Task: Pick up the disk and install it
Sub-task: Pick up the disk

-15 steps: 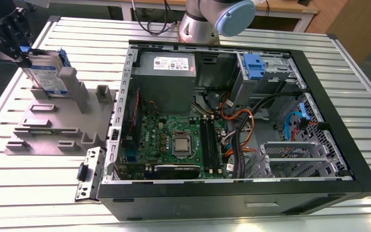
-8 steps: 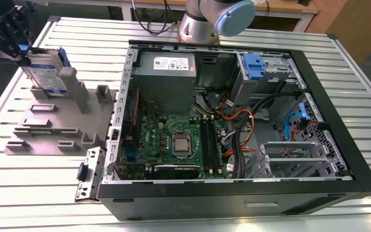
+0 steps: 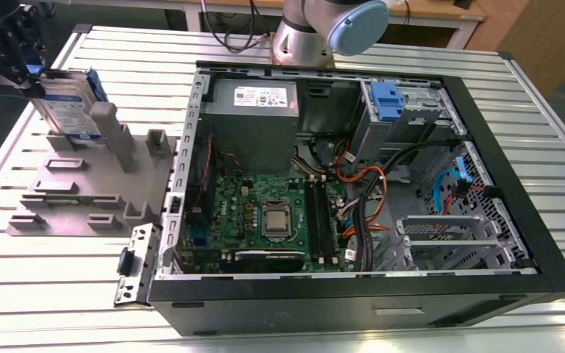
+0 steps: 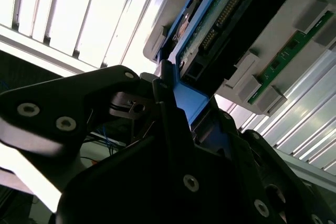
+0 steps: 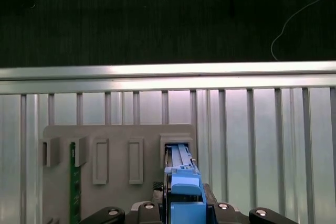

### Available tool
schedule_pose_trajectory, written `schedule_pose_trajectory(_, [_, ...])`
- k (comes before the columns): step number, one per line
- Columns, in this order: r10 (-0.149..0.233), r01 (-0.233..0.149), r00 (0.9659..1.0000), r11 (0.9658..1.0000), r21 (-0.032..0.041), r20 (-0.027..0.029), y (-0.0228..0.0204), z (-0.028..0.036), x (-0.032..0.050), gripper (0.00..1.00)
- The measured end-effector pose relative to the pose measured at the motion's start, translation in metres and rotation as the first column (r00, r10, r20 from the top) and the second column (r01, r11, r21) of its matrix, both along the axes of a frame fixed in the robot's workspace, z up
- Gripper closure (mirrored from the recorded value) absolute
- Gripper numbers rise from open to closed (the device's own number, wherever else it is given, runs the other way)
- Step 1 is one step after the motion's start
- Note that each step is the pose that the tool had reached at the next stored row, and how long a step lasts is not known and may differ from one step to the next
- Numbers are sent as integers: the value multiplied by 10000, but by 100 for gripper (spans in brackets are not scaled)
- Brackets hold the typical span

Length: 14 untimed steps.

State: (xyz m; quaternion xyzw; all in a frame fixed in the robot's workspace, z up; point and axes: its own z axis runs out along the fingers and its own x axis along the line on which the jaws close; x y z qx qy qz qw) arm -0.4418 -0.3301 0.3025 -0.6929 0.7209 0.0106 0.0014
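The claw (image 3: pixel 32 70) pinches the disk (image 3: pixel 67 107) by its blue end; a grey holder (image 3: pixel 76 184) hides its foot.

You'll see an open computer case (image 3: pixel 293 312) lying on the slatted metal table (image 3: pixel 47 294), its green board (image 3: pixel 263 202) facing up beside a grey box (image 3: pixel 253 99) (a blue bracket (image 3: pixel 387 99) sits in the far corner bay). At the exterior view's left stands a grey slotted rack (image 3: pixel 76 184), a thin green card (image 5: pixel 75 187) upright in one slot.
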Motion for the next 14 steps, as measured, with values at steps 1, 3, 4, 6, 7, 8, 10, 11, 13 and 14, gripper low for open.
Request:
schedule_pose_trajectory(1, [0,0,10000,10000,0,0,0,9,0,64])
schedule_pose_trajectory(3, [0,0,10000,10000,0,0,0,28,0,64])
schedule_pose_trajectory(4, [0,0,10000,10000,0,1,0,37,0,64])
schedule_pose_trajectory(6, [0,0,10000,10000,0,1,0,54,0,64])
schedule_pose_trajectory(7, [0,0,10000,10000,0,1,0,63,0,64])
schedule_pose_trajectory(8, [0,0,10000,10000,0,1,0,70,0,64])
schedule_pose_trajectory(10, [0,0,10000,10000,1,3,0,70,0,64])
schedule_pose_trajectory(11, [0,0,10000,10000,1,1,0,75,0,64])
schedule_pose_trajectory(13, [0,0,10000,10000,0,0,0,80,0,64])
schedule_pose_trajectory(14, [0,0,10000,10000,0,1,0,80,0,64])
